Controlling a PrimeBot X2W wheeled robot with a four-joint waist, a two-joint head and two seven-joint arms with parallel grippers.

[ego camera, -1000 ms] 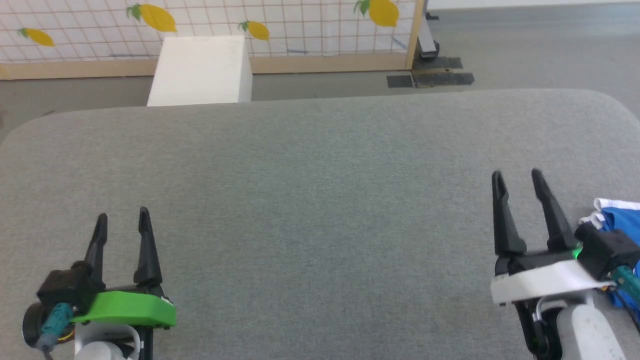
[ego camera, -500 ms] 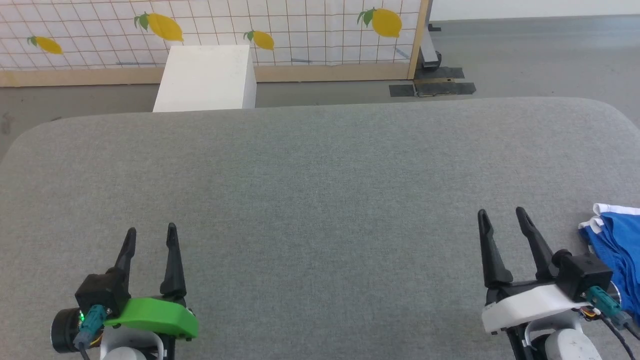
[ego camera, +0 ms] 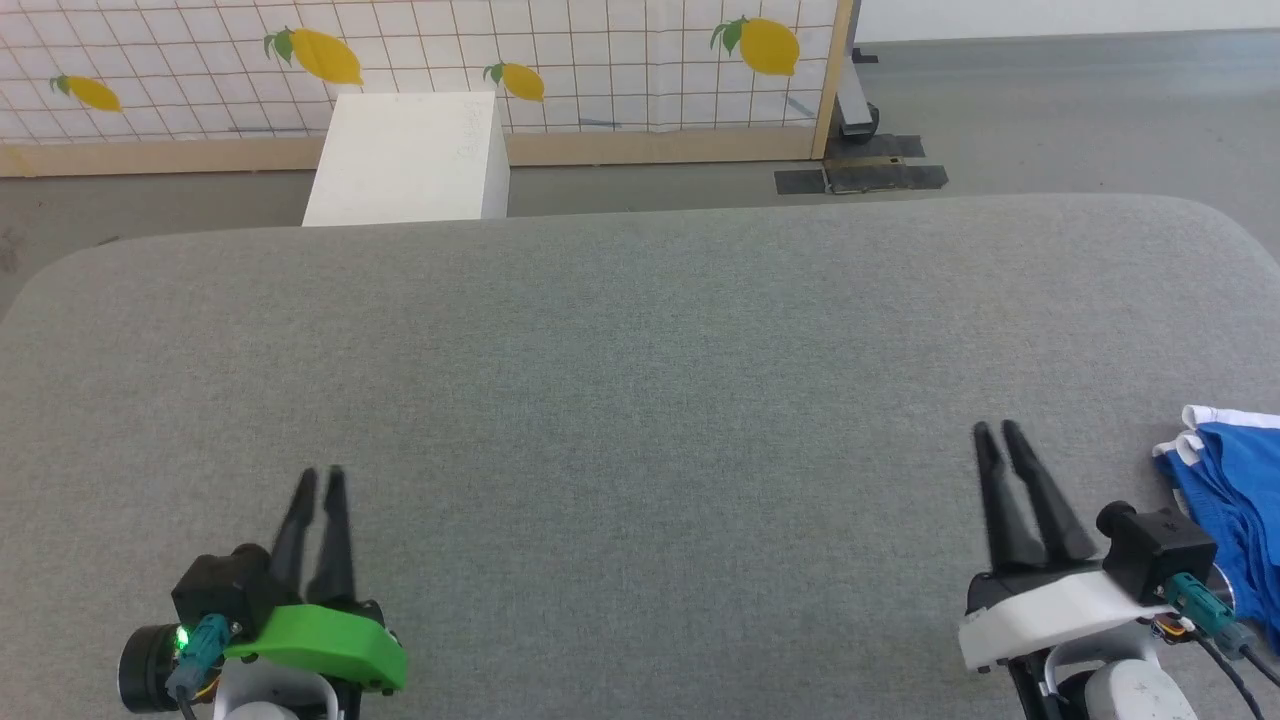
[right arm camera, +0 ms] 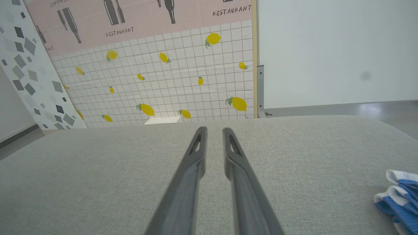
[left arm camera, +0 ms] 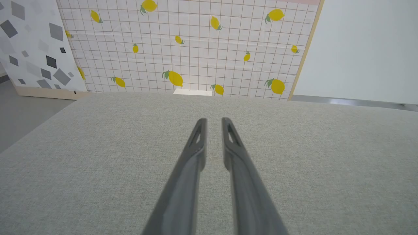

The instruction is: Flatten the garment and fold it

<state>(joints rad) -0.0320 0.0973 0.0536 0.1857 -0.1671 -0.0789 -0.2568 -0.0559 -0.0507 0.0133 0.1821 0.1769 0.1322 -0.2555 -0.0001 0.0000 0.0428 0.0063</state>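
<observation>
The garment (ego camera: 1228, 485) is a folded bright blue stack with white trim at the table's right edge, partly cut off by the frame; the right wrist view has it at the lower right (right arm camera: 401, 197). My right gripper (ego camera: 997, 427) sits just left of it, apart from it, jaws narrowed to a small gap with nothing between them (right arm camera: 215, 129). My left gripper (ego camera: 320, 473) hovers over the near left of the table, fingers likewise drawn close with a slim gap and holding nothing (left arm camera: 214, 119).
A grey padded table (ego camera: 640, 340) spreads wide ahead of both grippers. Beyond its far edge stand a white box (ego camera: 405, 155) on the floor and a lemon-patterned screen (ego camera: 600, 50).
Both grippers have narrowed from wide open to a small gap. The camera view tilted slightly between the earliest frame and now; the garment stayed put.
</observation>
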